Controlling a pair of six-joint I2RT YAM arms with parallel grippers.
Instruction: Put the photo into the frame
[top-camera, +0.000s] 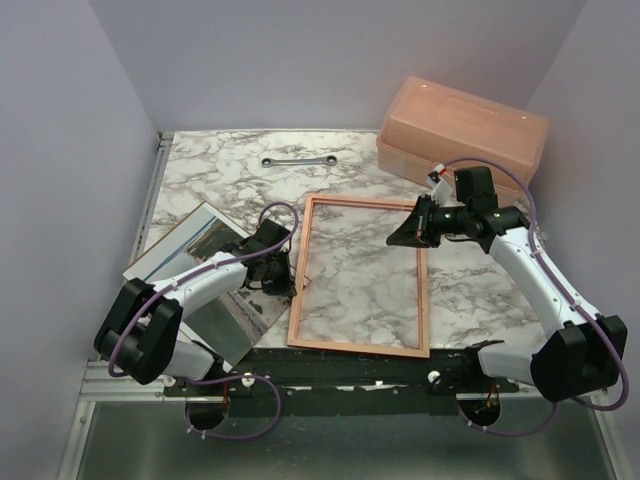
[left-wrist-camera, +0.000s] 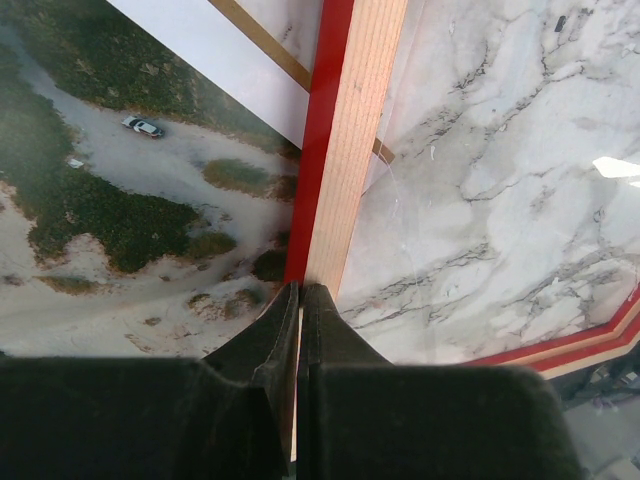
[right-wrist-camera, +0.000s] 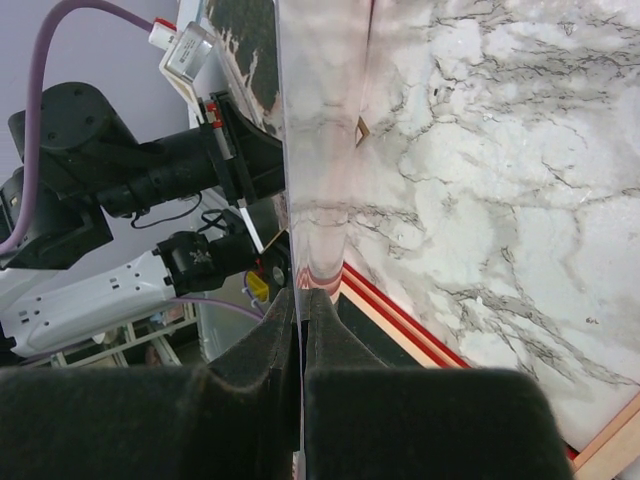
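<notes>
The frame (top-camera: 360, 275) lies flat mid-table with its pale wood back up; its red face shows along the edge (left-wrist-camera: 318, 150). My left gripper (top-camera: 290, 278) is shut on the frame's left rail, and wood shows between the fingertips of that gripper (left-wrist-camera: 301, 290). The photo (top-camera: 200, 240), a grey-green aerial print (left-wrist-camera: 120, 200), lies left of the frame, partly under my left arm. My right gripper (top-camera: 400, 238) hangs over the frame's right rail, shut on the edge of a clear reflective pane (right-wrist-camera: 315, 150). The pane runs from the right gripper (right-wrist-camera: 302, 295) across the frame's opening toward its left rail.
A pink plastic box (top-camera: 462, 135) stands at the back right, close behind my right arm. A wrench (top-camera: 298, 160) lies at the back centre. A white border with a brown edge (left-wrist-camera: 260, 42) runs along the photo. Walls close in the left, back and right sides.
</notes>
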